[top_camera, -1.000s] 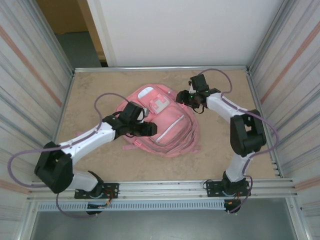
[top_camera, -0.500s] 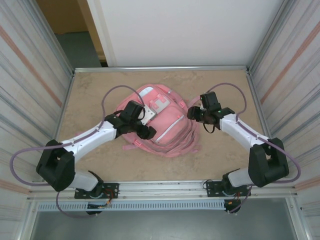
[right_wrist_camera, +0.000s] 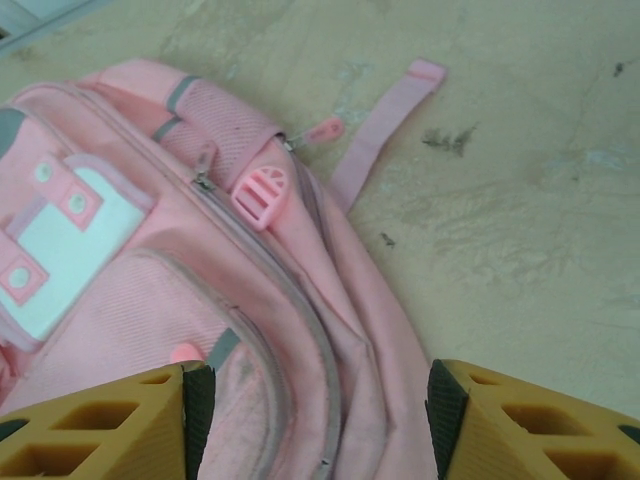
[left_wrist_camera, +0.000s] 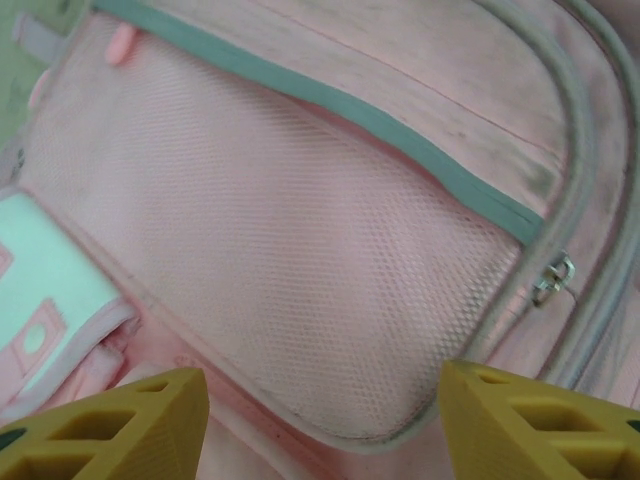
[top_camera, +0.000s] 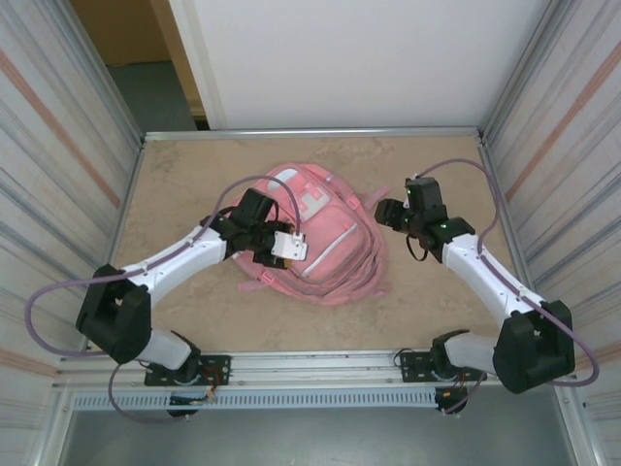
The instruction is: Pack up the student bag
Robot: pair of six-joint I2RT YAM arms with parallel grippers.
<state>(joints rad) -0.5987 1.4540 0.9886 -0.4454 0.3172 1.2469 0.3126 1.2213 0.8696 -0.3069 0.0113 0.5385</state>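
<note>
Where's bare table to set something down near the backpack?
Bare table shows in the far left corner, and between the backpack and the near rail. Crowded: over the backpack under the left gripper, and its right edge by the right gripper.

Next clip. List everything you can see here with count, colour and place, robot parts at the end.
student bag: one, pink, lying flat mid-table
white patch pocket: one, white with pink edging, on the bag's front
mesh pocket: one, pink with grey trim, on the bag's front below the left hand
loose straps: at least two, pink, trailing from the bag onto the table
table: one, mottled beige, bears the bag
side walls: two, pale with grey and reddish stripes, left and right of the table
cables: two, purple, one looped along each arm
left hand: one, yellow fingers, open, over the bag's front
right hand: one, yellow fingers, open, at the bag's right edge
</note>
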